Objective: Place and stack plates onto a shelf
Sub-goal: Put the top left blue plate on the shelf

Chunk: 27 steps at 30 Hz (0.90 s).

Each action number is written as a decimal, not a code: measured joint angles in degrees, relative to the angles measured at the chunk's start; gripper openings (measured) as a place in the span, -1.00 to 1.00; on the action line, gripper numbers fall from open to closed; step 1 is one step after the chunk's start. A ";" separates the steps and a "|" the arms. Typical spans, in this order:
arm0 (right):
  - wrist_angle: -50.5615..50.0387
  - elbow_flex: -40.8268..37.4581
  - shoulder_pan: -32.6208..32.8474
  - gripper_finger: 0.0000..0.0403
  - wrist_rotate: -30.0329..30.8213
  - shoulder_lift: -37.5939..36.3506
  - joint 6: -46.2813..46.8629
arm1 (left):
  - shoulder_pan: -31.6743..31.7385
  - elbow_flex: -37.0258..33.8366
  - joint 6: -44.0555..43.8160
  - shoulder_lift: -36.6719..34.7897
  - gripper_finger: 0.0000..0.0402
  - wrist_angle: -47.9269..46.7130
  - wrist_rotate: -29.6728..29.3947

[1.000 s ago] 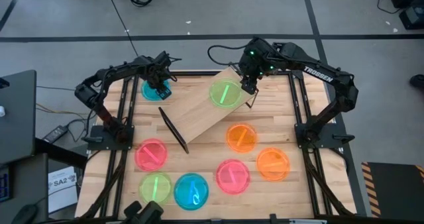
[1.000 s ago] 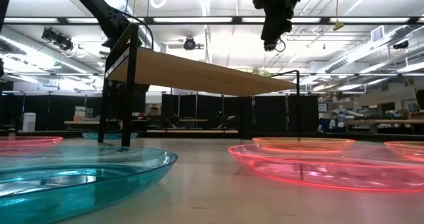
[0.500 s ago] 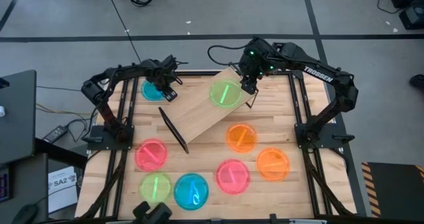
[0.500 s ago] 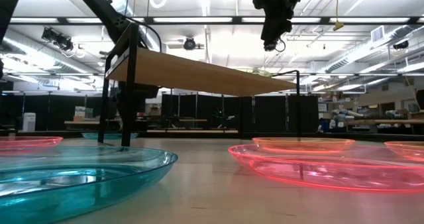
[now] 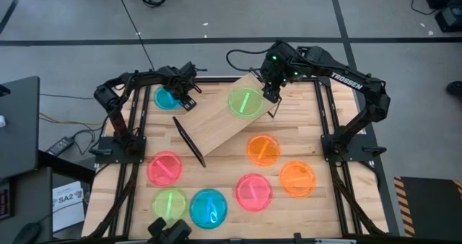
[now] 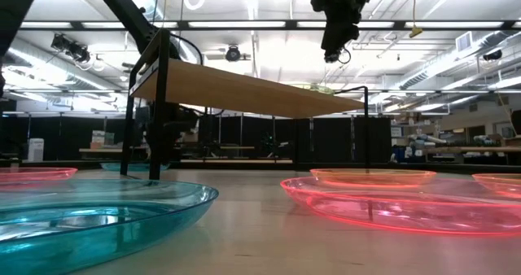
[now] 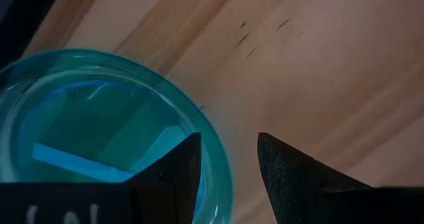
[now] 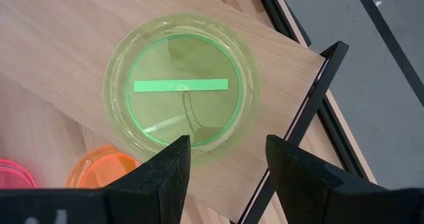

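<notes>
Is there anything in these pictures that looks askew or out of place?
Yes. The shelf sits at an angle across the slatted tabletop instead of square to its edges. One green plate lies on it, near its far end. Nothing looks spilled or damaged.

Grey floor [image 5: 72, 20], black partitions [image 6: 244, 137], ceiling lights [image 6: 269, 24]

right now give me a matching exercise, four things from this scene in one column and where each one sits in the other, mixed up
Things:
1. green plate
2. blue plate
3. right gripper
4. left gripper

Places:
A. on the table, beside the shelf's far left end
B. lying on top of the shelf
C. low at the blue plate's rim, open
D. hovering above the green plate's edge, open

Pairs: 1-B, 2-A, 3-D, 4-C
</notes>
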 joint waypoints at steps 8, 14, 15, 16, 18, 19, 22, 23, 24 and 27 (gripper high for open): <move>-0.05 -0.01 0.00 0.01 0.00 0.00 -0.01 | 0.00 0.02 0.02 2.21 -0.23 1.17 -5.19; -0.05 -0.01 0.00 0.01 0.00 0.02 -0.05 | 0.00 0.07 0.09 2.45 -0.27 1.36 -5.13; -0.07 -0.01 0.00 0.01 0.00 0.01 -0.05 | 0.00 0.07 0.08 2.46 -0.29 1.35 -5.10; -0.06 -0.01 0.00 0.01 0.00 0.02 -0.05 | 0.00 0.07 0.08 2.46 -0.32 1.36 -4.97; -0.07 -0.01 0.00 0.01 0.00 0.02 -0.06 | 0.00 0.07 0.09 2.46 -0.37 1.35 -4.93; -0.07 -0.01 0.00 0.01 0.00 0.02 -0.07 | 0.00 0.07 0.09 2.46 -0.40 1.35 -4.86; -0.07 -0.01 0.00 0.01 0.00 0.02 -0.10 | -0.04 0.07 0.09 2.48 -0.49 1.35 -4.70; -0.07 -0.01 0.00 0.01 0.00 0.02 -0.12 | -0.04 0.07 0.09 2.48 -0.53 1.34 -4.68; -0.07 -0.01 0.00 0.01 0.00 0.02 -0.11 | -0.04 0.07 0.07 2.48 -0.56 1.35 -4.69; -0.07 -0.01 0.00 0.01 0.00 0.02 -0.13 | -0.04 0.04 0.07 2.48 -0.67 1.45 -4.91</move>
